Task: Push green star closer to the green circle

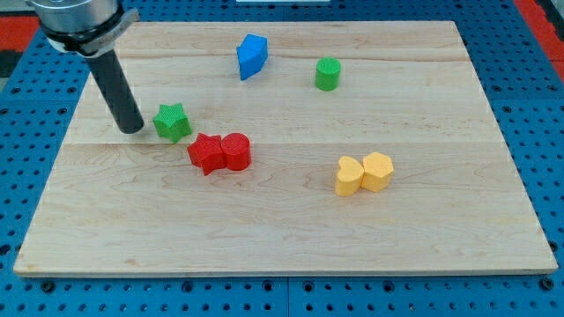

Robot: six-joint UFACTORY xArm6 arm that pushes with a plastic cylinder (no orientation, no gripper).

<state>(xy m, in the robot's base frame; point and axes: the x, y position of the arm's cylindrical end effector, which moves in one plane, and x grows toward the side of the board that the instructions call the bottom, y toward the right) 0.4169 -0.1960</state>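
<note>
The green star point(172, 121) lies on the wooden board at the view's left of centre. The green circle point(328, 74), a short cylinder, stands well to its right and nearer the view's top. My tip point(131, 129) rests on the board just left of the green star, a small gap apart from it. The dark rod rises from the tip up to the view's top left corner.
A red star point(206, 153) and a red circle point(236, 151) touch each other just below and right of the green star. A blue block point(252, 55) sits near the top centre. A yellow heart point(350, 176) and a yellow hexagon point(377, 170) sit together at lower right.
</note>
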